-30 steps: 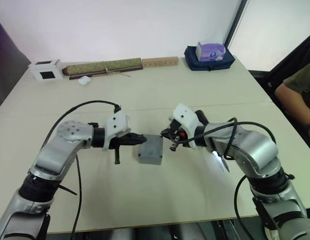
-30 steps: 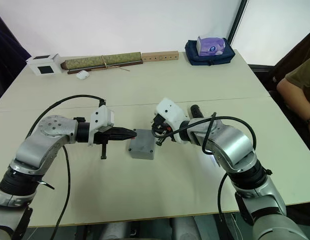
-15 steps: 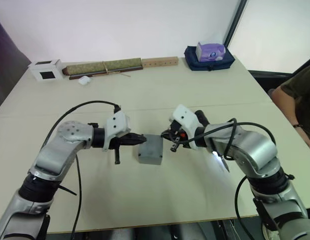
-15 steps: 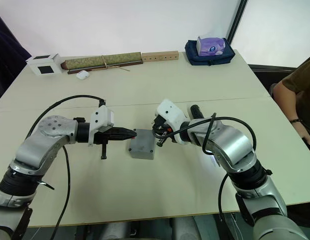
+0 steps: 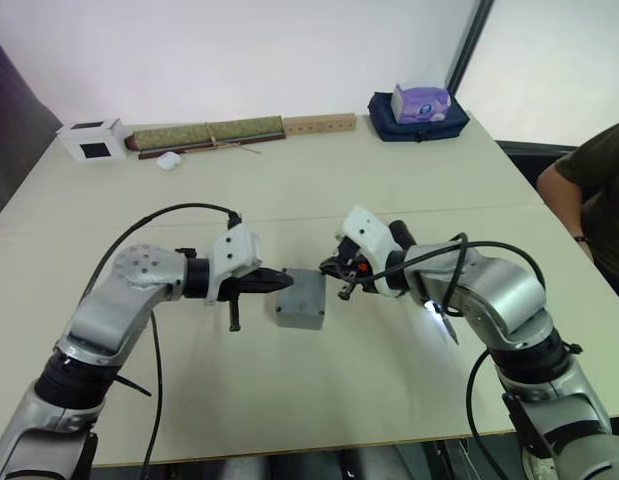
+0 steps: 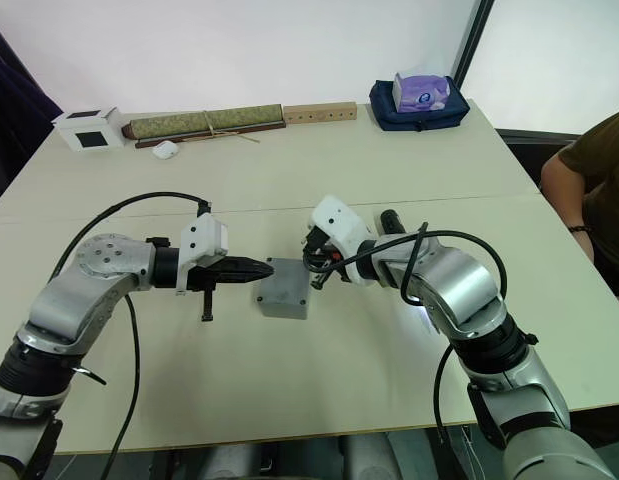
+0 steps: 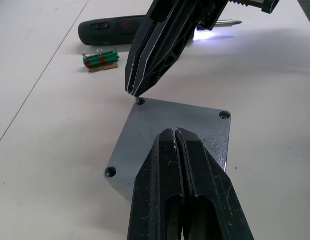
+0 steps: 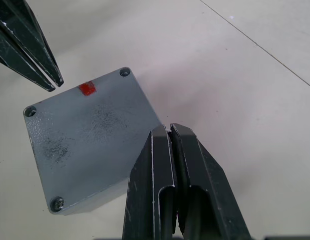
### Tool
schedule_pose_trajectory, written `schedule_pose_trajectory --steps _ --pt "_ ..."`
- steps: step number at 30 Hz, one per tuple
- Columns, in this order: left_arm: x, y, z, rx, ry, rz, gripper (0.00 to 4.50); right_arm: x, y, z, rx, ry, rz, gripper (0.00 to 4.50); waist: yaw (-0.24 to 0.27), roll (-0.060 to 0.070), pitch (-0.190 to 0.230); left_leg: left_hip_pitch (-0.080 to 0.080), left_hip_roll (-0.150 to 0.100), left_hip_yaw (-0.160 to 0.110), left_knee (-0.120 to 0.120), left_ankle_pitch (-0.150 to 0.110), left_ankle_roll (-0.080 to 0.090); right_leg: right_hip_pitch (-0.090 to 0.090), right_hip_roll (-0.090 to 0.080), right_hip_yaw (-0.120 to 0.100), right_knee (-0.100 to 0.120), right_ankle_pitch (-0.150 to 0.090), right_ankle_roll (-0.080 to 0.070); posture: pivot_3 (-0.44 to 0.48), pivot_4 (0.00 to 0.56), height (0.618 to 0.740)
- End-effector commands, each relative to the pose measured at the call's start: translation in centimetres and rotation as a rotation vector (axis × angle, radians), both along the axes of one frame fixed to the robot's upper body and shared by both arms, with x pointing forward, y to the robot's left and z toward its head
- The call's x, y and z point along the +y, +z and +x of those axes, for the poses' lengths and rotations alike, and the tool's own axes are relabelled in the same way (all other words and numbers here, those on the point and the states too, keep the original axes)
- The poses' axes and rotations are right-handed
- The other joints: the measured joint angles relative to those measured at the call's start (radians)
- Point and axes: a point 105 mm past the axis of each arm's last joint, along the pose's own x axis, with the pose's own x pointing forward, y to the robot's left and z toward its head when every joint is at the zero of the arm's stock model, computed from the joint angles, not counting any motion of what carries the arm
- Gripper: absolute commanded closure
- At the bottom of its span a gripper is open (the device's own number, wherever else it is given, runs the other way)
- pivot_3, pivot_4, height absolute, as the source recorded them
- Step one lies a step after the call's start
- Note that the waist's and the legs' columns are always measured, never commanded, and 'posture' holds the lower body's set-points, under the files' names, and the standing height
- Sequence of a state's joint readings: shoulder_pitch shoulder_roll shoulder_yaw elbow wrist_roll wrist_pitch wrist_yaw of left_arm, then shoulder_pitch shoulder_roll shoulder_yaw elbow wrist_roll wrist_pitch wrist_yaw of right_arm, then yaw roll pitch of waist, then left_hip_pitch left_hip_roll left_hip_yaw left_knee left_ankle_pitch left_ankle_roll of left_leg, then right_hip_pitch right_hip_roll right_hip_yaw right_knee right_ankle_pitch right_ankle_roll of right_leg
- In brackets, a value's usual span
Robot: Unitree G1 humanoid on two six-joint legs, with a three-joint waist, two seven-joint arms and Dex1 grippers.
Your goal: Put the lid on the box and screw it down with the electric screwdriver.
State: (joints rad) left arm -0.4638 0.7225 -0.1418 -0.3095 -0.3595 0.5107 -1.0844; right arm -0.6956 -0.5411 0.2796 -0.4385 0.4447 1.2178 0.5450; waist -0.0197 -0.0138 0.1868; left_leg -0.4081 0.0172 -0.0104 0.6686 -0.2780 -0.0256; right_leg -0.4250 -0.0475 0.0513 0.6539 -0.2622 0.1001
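Observation:
The grey box (image 5: 301, 300) sits mid-table with the lid (image 8: 89, 140) lying on it, its red mark (image 8: 87, 88) facing up. One corner holds a screw (image 8: 56, 202); two other corner holes are bare. My left gripper (image 5: 286, 279) is shut, its tip at the lid's left edge. From the other side my right gripper (image 5: 341, 294) is shut on a small screw (image 7: 139, 100), which stands at the lid's far-right corner hole. The black electric screwdriver (image 7: 114, 29) lies on the table behind my right arm, its tip light (image 5: 435, 320) glowing.
A small green terminal piece (image 7: 100, 58) lies beside the screwdriver. Along the far edge stand a white box with a black square (image 5: 92, 140), a long roll (image 5: 209, 133), a wooden block (image 5: 319, 124) and a blue bag (image 5: 419, 108). A person (image 5: 589, 190) sits at the right.
Both grippers and the box stay almost where they were. The person at the right edge has shifted and drawn the arm back.

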Motion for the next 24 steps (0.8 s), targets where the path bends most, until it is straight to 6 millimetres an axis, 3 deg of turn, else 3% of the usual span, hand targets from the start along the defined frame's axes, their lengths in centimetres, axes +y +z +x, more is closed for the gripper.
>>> schedule_pose_trajectory --steps 1,20,24 --pt "0.0 0.8 -0.3 -0.034 -0.006 -0.007 4.5 0.2 0.7 -0.2 -0.034 0.021 -0.001 4.49 0.0 0.0 0.0 0.0 0.0 0.0 0.0 0.0 0.0 0.0 0.0 0.0 0.0 0.0 0.0 0.0 0.15 0.74" --pt "-0.2 0.7 -0.5 -0.032 -0.018 -0.012 4.5 0.0 -0.8 0.2 0.016 0.022 -0.031 4.49 0.0 0.0 0.0 0.0 0.0 0.0 0.0 0.0 0.0 0.0 0.0 0.0 0.0 0.0 0.0 0.0 0.15 0.74" --pt "-0.4 0.6 -0.7 -0.033 -0.015 -0.017 4.5 0.2 -0.4 0.0 0.01 0.044 -0.026 3.38 0.0 0.0 0.0 0.0 0.0 0.0 0.0 0.0 0.0 0.0 0.0 0.0 0.0 0.0 0.0 0.0 0.15 0.74"
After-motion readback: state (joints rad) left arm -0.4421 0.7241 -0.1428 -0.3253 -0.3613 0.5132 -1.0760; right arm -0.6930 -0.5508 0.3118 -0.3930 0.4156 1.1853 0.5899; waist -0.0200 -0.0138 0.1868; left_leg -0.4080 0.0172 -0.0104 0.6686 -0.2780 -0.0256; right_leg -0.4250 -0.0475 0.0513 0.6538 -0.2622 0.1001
